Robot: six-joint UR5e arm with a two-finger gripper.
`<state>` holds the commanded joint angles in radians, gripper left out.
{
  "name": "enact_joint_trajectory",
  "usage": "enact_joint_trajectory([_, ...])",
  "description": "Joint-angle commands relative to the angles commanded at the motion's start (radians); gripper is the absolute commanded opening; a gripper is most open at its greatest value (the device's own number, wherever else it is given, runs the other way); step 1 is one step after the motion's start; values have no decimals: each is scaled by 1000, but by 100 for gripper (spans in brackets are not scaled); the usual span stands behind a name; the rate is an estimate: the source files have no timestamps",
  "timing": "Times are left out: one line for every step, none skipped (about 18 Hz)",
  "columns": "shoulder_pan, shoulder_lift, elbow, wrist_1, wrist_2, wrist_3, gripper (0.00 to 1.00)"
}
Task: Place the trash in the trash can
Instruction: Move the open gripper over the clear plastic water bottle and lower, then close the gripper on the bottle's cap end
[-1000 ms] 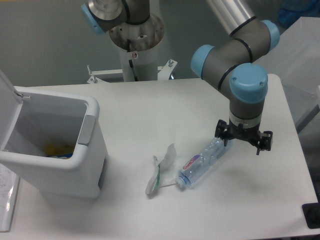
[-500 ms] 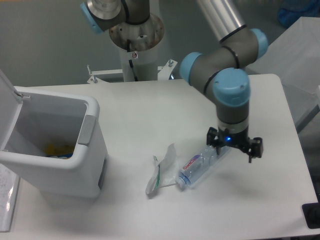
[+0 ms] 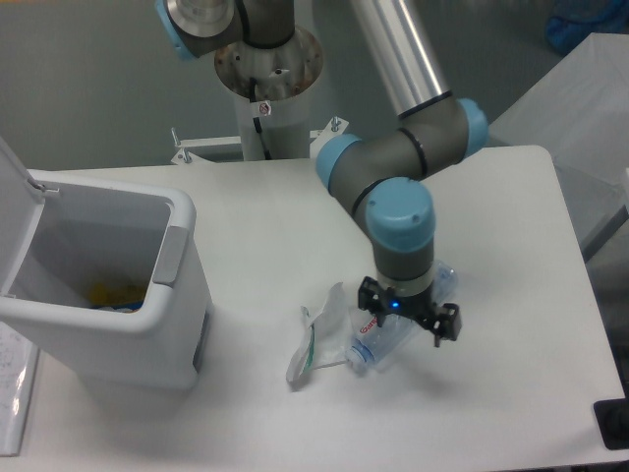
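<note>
The step in hand looks like the reach for the bottle point(image 3: 378, 339): the gripper point(image 3: 408, 320) hangs spread wide directly over its middle, holding nothing. The bottle lies on the counter point(image 3: 265, 216), the wrapper point(image 3: 314, 334) just beside it at nine o'clock. Next comes lowering and closing, then carrying toward the open trash can point(image 3: 147, 334) at nine o'clock.

Robotics lab, pedestal-mounted arm point(image 3: 413, 167), white table point(image 3: 295, 211)
</note>
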<state>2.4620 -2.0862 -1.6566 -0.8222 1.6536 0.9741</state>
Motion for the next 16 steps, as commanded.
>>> enact_joint_trajectory([0,-2,-2,-2,-8,2,100])
enact_joint_trajectory([0,-5,1,-3,-8,2,100])
enact_joint_trajectory([0,-11,6,-3,-8,2,100])
enact_joint_trajectory([0,-12,9,-5,-6,2,100])
enact_joint_trajectory([0,-14,9,-5,-8,2,100])
enact_joint_trajectory([0,-20,8,-5,-8,3,100])
enact_joint_trajectory([-2,-29,9,-5,-6,2,100])
enact_joint_trajectory([-2,-41,12,-3,-6,2,100])
enact_joint_trajectory([-2,-57,20,-3,-6,2,100])
enact_joint_trajectory([-3,-75,35,-3,-3,0,100])
enact_joint_trajectory([-9,-96,58,-3,3,0,100])
enact_joint_trajectory([-12,-116,73,-3,5,-2,100])
enact_joint_trajectory([-12,-126,83,-3,5,-2,100])
enact_joint_trajectory([-12,-130,87,-3,5,-2,100])
enact_joint_trajectory([-12,-130,87,-5,5,2,100])
enact_joint_trajectory([-12,-130,87,-5,3,2,100])
